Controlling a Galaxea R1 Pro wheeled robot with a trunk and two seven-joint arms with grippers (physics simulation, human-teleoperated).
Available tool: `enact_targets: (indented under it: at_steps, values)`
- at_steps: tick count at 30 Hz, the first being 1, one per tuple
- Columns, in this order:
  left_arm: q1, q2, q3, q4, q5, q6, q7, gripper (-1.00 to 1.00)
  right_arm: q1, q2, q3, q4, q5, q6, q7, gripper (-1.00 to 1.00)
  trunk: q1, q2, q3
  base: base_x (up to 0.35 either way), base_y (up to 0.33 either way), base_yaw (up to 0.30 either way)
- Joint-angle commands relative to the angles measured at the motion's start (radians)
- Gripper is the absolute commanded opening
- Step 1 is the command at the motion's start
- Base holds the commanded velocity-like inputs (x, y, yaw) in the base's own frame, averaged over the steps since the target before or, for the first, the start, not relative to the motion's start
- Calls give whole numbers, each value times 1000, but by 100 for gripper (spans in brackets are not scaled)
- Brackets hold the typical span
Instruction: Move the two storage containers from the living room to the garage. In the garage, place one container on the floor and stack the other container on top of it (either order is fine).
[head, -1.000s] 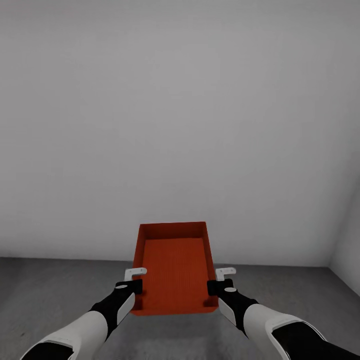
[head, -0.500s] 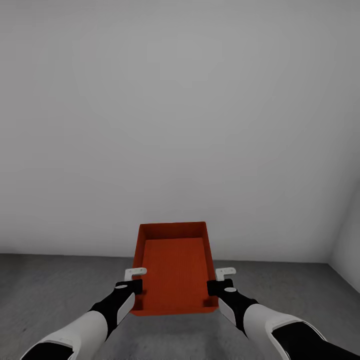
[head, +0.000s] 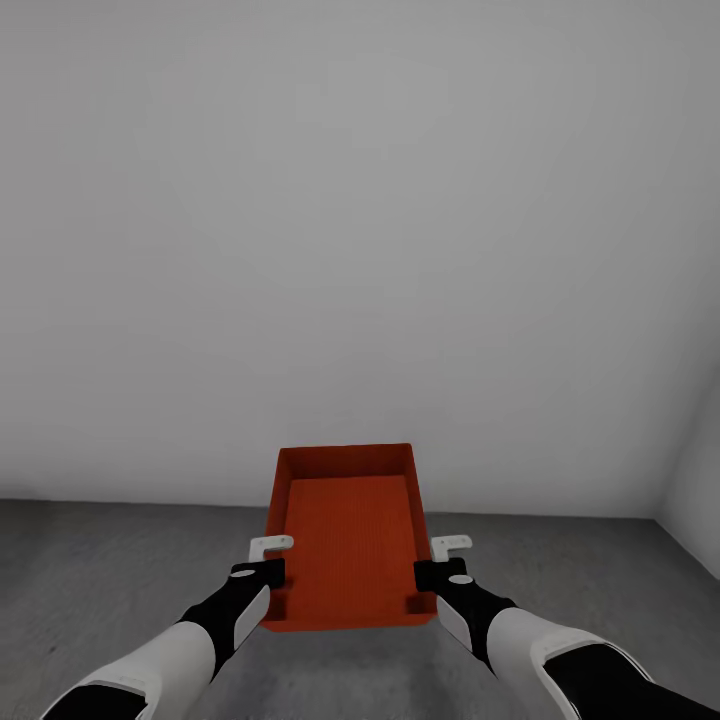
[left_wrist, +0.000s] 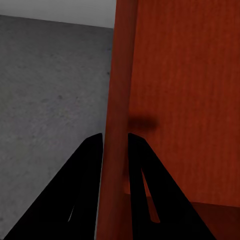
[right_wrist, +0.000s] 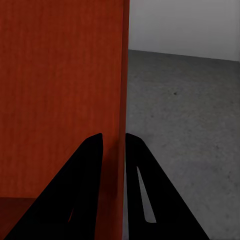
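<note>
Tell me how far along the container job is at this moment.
Done: one container is held above the grey floor by the white wall. In hand: left gripper and right gripper each pinch a side wall, carrying it off the floor. Left: set it down, stack the other.

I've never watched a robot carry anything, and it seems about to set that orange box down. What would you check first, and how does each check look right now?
1. Left gripper pinches the storage container's side wall, one finger on each side: ok.
2. Right gripper clamps the opposite wall the same way: ok.
3. Container held level between both arms: ok, it looks even in the head view.
4. Dark grey garage floor lies below and ahead: ok.
5. White wall ahead leaves room: ok.
6. Whether the second container is already down here: cannot tell.
</note>
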Motion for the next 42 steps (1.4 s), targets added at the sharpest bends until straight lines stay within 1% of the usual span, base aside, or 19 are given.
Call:
enact_targets:
  at_steps: [1,42]
  values:
    - [-1,24,24,-4,-12,8,13,-100,-1,-2,-9,1,-15,-5,-5,-100,0,-1,-3,0,0,0]
    - [-1,25,24,-4,-12,8,13,-100,-1,-2,-10,1,-16,-5,-5,-100,0,-1,-69,0,0,0]
